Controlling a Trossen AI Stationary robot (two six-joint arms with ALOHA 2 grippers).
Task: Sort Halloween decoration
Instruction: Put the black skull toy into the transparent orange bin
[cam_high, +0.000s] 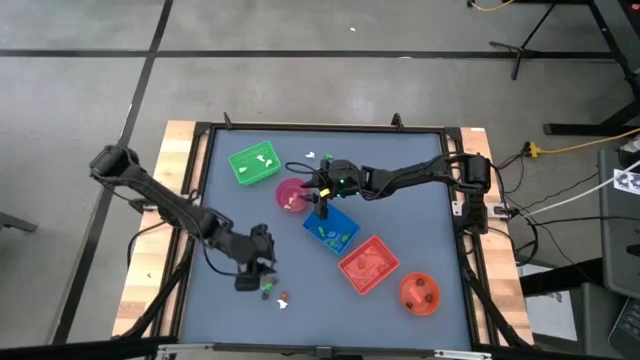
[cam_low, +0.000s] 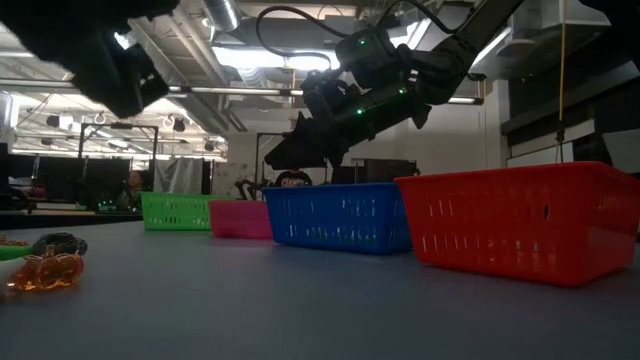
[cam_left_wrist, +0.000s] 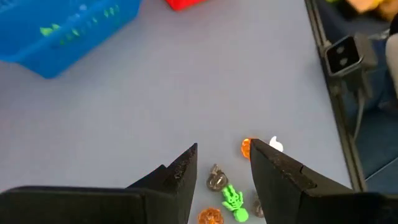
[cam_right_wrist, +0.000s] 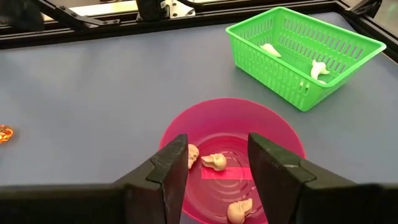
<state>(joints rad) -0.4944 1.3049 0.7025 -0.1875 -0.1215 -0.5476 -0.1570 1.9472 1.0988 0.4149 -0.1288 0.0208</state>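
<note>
Several tiny trinkets lie near the table's front left: a dark skull (cam_left_wrist: 216, 179), a green skeleton (cam_left_wrist: 234, 202), orange pieces (cam_left_wrist: 247, 147) and a white one (cam_left_wrist: 275, 145). My left gripper (cam_left_wrist: 224, 149) hangs open just above them, fingers slanting down, touching nothing; the high view shows it (cam_high: 258, 275) beside them (cam_high: 270, 291). My right gripper (cam_right_wrist: 217, 138) stands open over the pink bowl (cam_right_wrist: 233, 134), empty. Pale skulls (cam_right_wrist: 214, 162) lie in that bowl. White pieces (cam_right_wrist: 318, 68) lie in the green tray (cam_right_wrist: 292, 56).
Blue tray (cam_high: 332, 228) with green pieces, red tray (cam_high: 368, 264) and orange bowl (cam_high: 420, 292) run diagonally toward the front right. Two loose trinkets (cam_high: 318, 156) lie near the far edge. A black frame (cam_high: 200, 200) rims the table.
</note>
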